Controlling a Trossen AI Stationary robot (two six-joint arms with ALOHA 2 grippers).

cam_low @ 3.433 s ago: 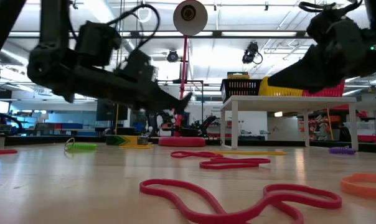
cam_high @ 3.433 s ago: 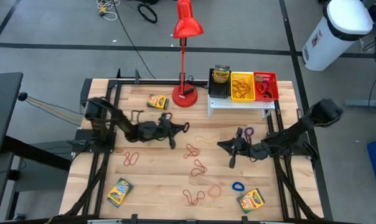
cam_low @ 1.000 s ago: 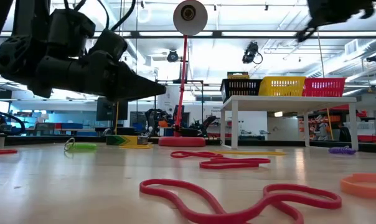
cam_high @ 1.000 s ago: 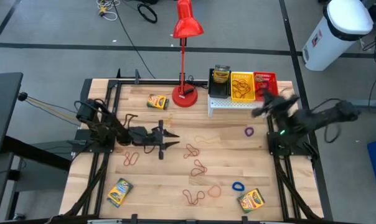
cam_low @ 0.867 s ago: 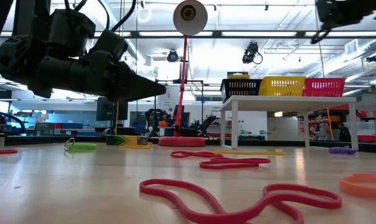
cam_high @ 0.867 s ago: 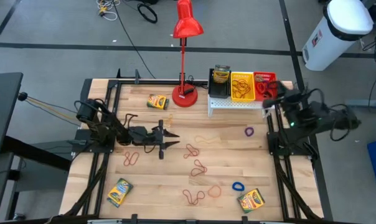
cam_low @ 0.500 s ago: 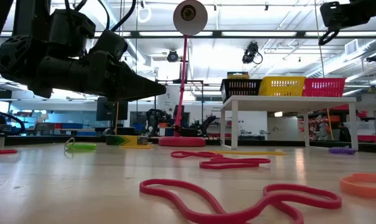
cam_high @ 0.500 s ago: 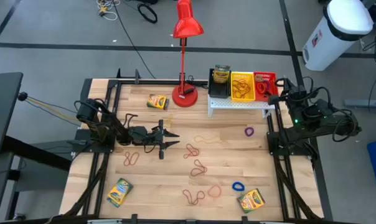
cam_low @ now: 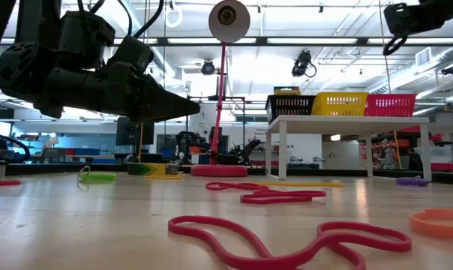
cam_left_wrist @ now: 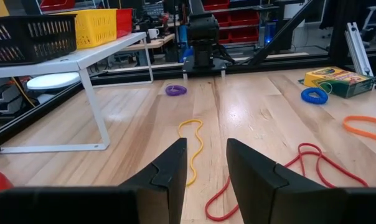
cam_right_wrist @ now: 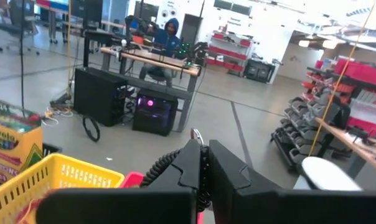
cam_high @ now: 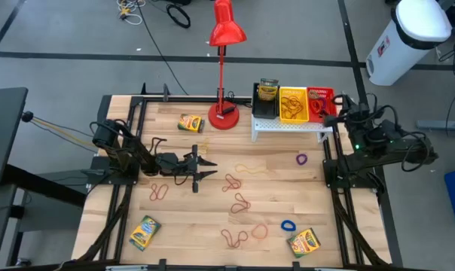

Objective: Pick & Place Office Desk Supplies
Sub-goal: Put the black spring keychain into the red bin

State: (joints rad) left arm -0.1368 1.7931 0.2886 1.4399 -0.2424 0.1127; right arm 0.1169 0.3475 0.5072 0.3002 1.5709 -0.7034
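My left gripper (cam_high: 209,167) hovers open above the table's left-middle; in its wrist view the fingers (cam_left_wrist: 205,149) point at a tan band (cam_left_wrist: 192,149) and a red band (cam_left_wrist: 281,171). My right gripper (cam_high: 339,106) is raised at the far right, by the red bin (cam_high: 322,95), and is shut on a black spiral key-ring coil. The black bin (cam_high: 264,106), yellow bin (cam_high: 293,105) and red bin stand on a white shelf (cam_high: 288,127). Crayon boxes (cam_high: 190,123) (cam_high: 145,232) (cam_high: 303,242) lie flat. Several loose bands, among them red (cam_high: 239,203), purple (cam_high: 300,159) and blue (cam_high: 288,225), are scattered on the table. My right gripper pinches a black spiral coil with a metal ring between its two fingers (cam_right_wrist: 191,163). The coil's free part (cam_right_wrist: 160,174) sticks out to one side of the fingers, lifted clear, above the red bin's edge (cam_right_wrist: 133,180). Which part of the loop is held is hidden by the fingers.
A tall red desk lamp (cam_high: 224,113) stands on its round base at the far middle. A crayon box (cam_high: 268,89) sits in the black bin, and tan bands (cam_high: 291,104) fill the yellow one. Bare wood lies between the arms. A person sits at a desk (cam_right_wrist: 169,37) beyond.
My right gripper, raised above the table, has swung toward the far right corner, from in front of the white shelf to beside the red bin. My left arm has moved a little and its gripper has opened.
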